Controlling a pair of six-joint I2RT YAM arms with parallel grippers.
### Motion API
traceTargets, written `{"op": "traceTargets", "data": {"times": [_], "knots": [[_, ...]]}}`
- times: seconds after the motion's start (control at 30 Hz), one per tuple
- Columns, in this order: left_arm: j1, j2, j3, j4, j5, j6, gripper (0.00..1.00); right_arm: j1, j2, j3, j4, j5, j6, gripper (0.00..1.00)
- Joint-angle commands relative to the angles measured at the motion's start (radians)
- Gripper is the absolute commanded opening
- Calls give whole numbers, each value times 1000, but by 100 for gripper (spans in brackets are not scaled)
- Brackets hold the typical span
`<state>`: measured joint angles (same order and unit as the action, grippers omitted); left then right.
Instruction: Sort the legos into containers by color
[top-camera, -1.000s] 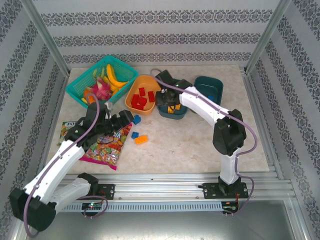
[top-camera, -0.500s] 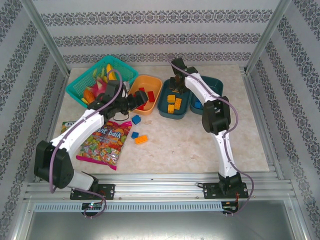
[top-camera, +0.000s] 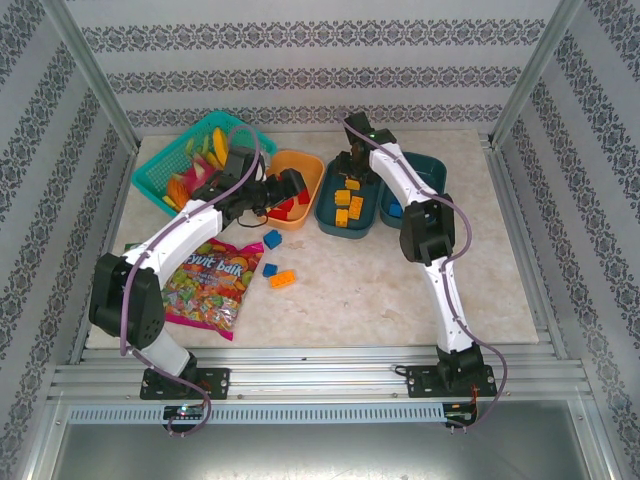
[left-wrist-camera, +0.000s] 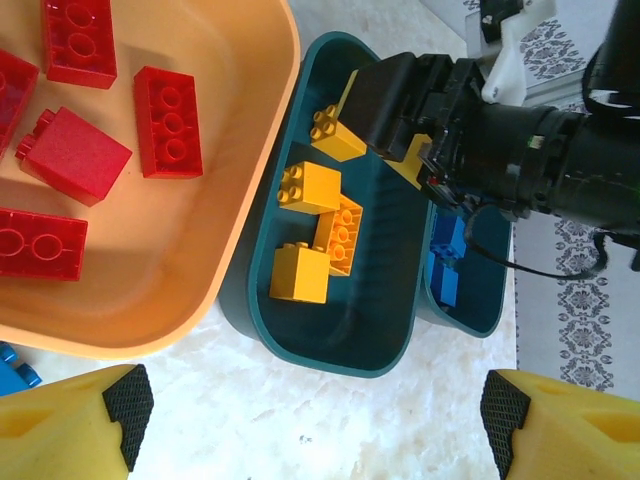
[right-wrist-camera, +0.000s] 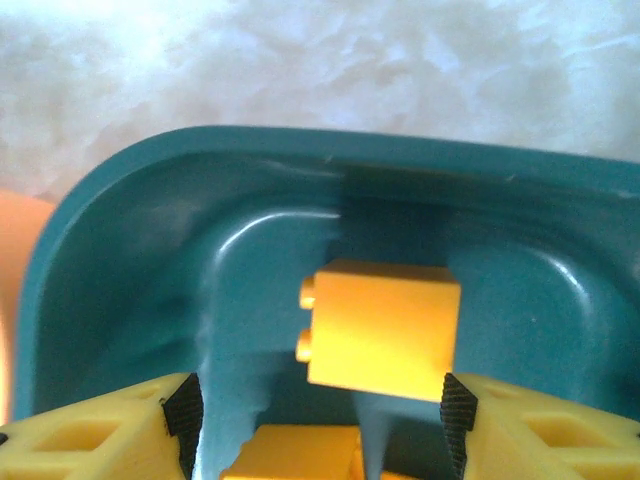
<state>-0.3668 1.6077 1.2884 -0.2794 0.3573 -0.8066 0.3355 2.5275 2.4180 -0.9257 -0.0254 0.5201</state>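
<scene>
Since the previous look the left hand (top-camera: 285, 190) has slid farther over the orange tub (left-wrist-camera: 240, 200); the right hand (top-camera: 352, 167) has kept its place at the far end of the middle teal tub (left-wrist-camera: 330, 345). Left hand: fingers wide apart, nothing between them. Right hand: fingers apart too, with one yellow brick (right-wrist-camera: 385, 325) between them, studs sideways and a clear gap to the left pad; contact with the right pad cannot be told. Tubs are smooth moulded plastic, shallow, with rounded corners and rolled rims. All three stand in a row, orange close against middle teal, which sits close against the far teal tub (left-wrist-camera: 470, 315). Bricks are glossy, blocky and studded. Count: five red bricks (left-wrist-camera: 168, 122) in the orange tub, at least four yellow bricks (left-wrist-camera: 300, 272) in the middle teal tub, and blue bricks (left-wrist-camera: 447, 250) in the far one, number unclear. Loose on the pale marbled table (top-camera: 360, 290): two blue bricks (top-camera: 272, 238) (top-camera: 268, 269) and one orange brick (top-camera: 282, 278), just beside a crinkly candy bag (top-camera: 210, 285). Teal lattice basket (top-camera: 150, 178) at the far left corner. Open table lies right of and in front of the tubs.
</scene>
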Motion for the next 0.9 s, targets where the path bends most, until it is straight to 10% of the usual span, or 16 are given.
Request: {"op": "traceTargets", "data": {"times": [0.0, 0.43, 0.87], "knots": [[-12, -81, 3, -53, -67, 35, 87, 43, -165, -62, 14, 0, 13, 66], [-11, -548, -278, -310, -273, 24, 87, 383, -486, -590, 241, 43, 365, 74], [-11, -845, -423, -460, -331, -2, 87, 503, -316, -526, 247, 64, 753, 80]]}}
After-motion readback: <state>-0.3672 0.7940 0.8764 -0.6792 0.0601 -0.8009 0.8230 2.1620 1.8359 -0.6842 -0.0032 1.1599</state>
